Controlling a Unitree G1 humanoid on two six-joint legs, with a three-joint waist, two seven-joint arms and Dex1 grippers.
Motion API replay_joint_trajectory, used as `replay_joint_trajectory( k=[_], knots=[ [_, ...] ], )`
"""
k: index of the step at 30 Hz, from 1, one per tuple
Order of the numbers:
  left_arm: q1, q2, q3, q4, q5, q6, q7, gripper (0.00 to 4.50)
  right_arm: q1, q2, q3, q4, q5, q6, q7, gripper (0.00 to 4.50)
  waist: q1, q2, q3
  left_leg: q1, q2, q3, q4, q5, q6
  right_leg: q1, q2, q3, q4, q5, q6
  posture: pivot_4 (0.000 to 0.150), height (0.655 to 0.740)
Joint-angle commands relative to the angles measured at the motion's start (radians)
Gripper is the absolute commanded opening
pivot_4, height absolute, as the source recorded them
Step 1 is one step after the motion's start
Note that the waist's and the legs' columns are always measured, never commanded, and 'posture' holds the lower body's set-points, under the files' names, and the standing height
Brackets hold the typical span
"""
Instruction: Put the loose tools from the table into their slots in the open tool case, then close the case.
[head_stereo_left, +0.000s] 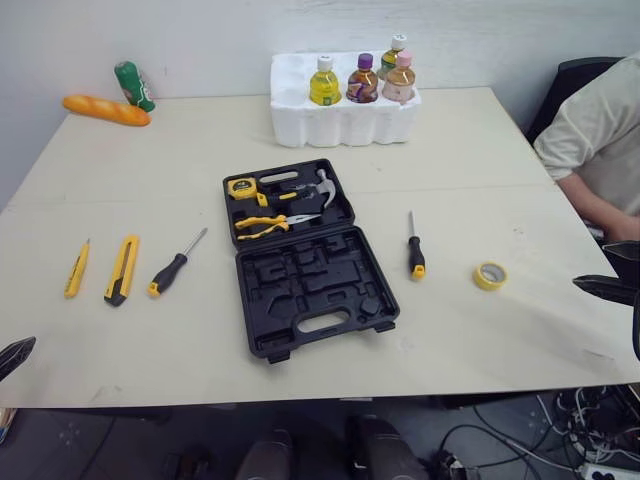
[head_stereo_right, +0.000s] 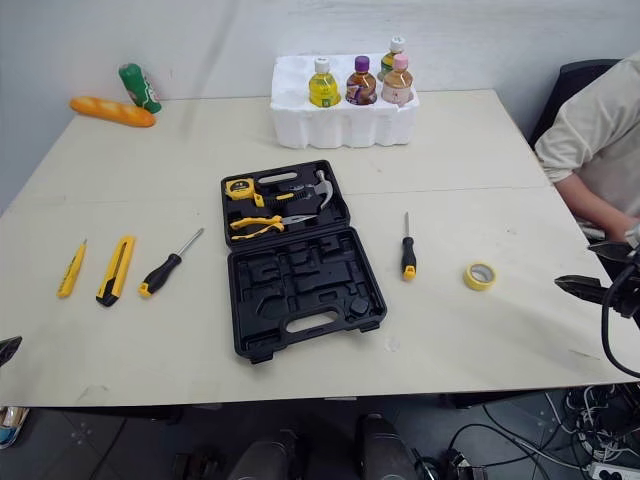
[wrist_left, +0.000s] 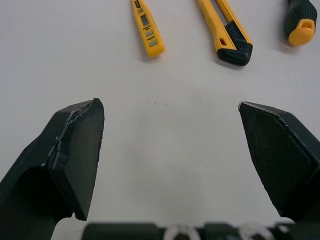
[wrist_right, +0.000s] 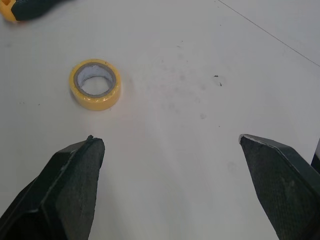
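Observation:
The black tool case (head_stereo_left: 300, 255) lies open at the table's middle. Its far half holds a tape measure (head_stereo_left: 242, 187), a hammer (head_stereo_left: 322, 184) and yellow pliers (head_stereo_left: 262, 224). Left of the case lie a yellow tester pen (head_stereo_left: 76, 269), a yellow utility knife (head_stereo_left: 121, 268) and a black-and-yellow screwdriver (head_stereo_left: 175, 264). On the case's right are a second screwdriver (head_stereo_left: 414, 247) and a yellow tape roll (head_stereo_left: 490, 275). My left gripper (wrist_left: 170, 150) is open over bare table, just short of the tester pen (wrist_left: 146, 27) and knife (wrist_left: 226, 31). My right gripper (wrist_right: 172, 170) is open near the tape roll (wrist_right: 95, 84).
A white foam tray (head_stereo_left: 345, 122) with several bottles stands at the back. A bread loaf (head_stereo_left: 106, 110) and a green can (head_stereo_left: 133, 86) lie at the far left corner. A seated person (head_stereo_left: 598, 130) is at the table's right edge, close to my right gripper.

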Motion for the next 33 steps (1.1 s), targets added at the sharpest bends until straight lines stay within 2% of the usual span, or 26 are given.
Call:
replay_joint_trajectory(
  k=[1,4,16,25,29,33],
  knots=[
    [-0.036,0.024,0.002,0.003,-0.014,0.0,0.005,4.49,0.008,0.0,-0.038,-0.027,0.009,-0.012,-0.012,4.5,0.0,0.0,0.0,0.0,0.0,0.0,0.0,0.0,0.0,0.0,0.0,0.0,0.0,0.0,0.0,0.15,0.7367],
    [-0.085,0.034,-0.031,0.009,0.0,0.017,0.026,4.49,0.029,0.026,-0.051,-0.047,0.015,-0.013,-0.038,4.5,0.003,0.0,0.0,0.0,0.001,0.001,0.0,0.0,0.0,0.0,0.0,-0.001,0.0,0.0,0.0,0.15,0.7367],
    [-0.114,0.039,-0.066,-0.028,0.01,0.042,0.051,4.49,0.036,0.052,-0.047,-0.073,0.016,-0.013,-0.08,4.5,-0.005,0.0,0.0,0.0,0.002,0.002,0.0,0.0,-0.001,0.0,0.0,0.0,0.001,0.0,0.0,0.15,0.7367],
    [-0.123,-0.013,-0.12,-0.311,-0.033,0.159,0.088,4.49,-0.053,0.108,-0.011,-0.157,0.029,0.03,-0.134,4.5,-0.007,0.0,0.0,0.0,0.002,0.002,0.0,0.0,-0.001,0.0,0.0,0.0,0.001,0.0,0.001,0.15,0.7367],
    [-0.218,-0.052,-0.261,-0.437,0.002,0.199,0.193,4.49,-0.163,0.202,0.082,-0.274,0.023,0.112,-0.198,4.5,-0.01,0.0,0.0,0.0,0.002,0.002,0.001,0.001,-0.002,0.0,0.0,0.0,0.002,0.0,0.001,0.15,0.7367],
    [-0.318,-0.07,-0.415,-0.505,0.044,0.263,0.262,4.49,-0.28,0.29,0.197,-0.309,-0.02,0.155,-0.243,4.5,-0.013,0.0,0.0,-0.001,0.002,0.002,0.002,0.002,-0.003,-0.001,0.0,-0.001,0.003,0.001,0.002,0.15,0.7367]
  ],
)
